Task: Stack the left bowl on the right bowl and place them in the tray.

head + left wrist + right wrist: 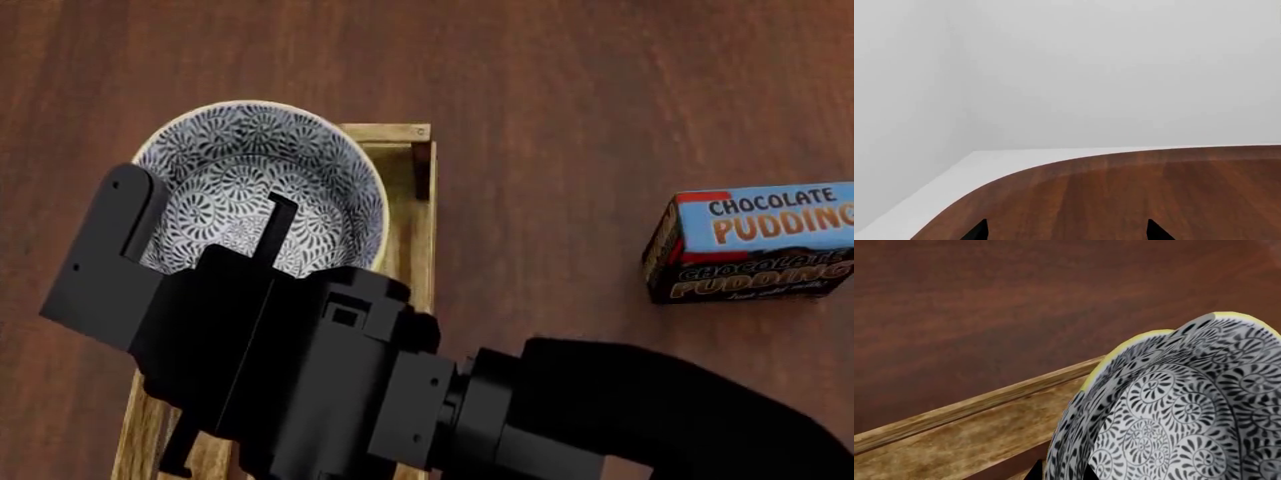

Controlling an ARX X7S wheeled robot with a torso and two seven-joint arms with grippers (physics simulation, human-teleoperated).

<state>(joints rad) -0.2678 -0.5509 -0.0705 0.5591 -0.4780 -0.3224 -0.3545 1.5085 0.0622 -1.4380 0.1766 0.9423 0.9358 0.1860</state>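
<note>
Two nested patterned bowls (247,175) with yellowish rims sit over the far end of the light-wood tray (407,215), covering its left side. I cannot tell whether they rest on it. My right gripper (1061,474) is shut on the near rim of the bowls (1174,420), one fingertip (1089,475) inside and one outside. In the head view one finger (276,225) reaches into the bowl. A tray plank (967,430) shows beside the bowls. My left gripper (1066,232) is open and empty over bare table wood, out of the head view.
A blue-and-black chocolate pudding box (754,245) stands on the wooden table (561,90) at the right. My right arm (641,410) hides the tray's near half. The left wrist view shows the table's rounded edge (1054,167) and a white wall.
</note>
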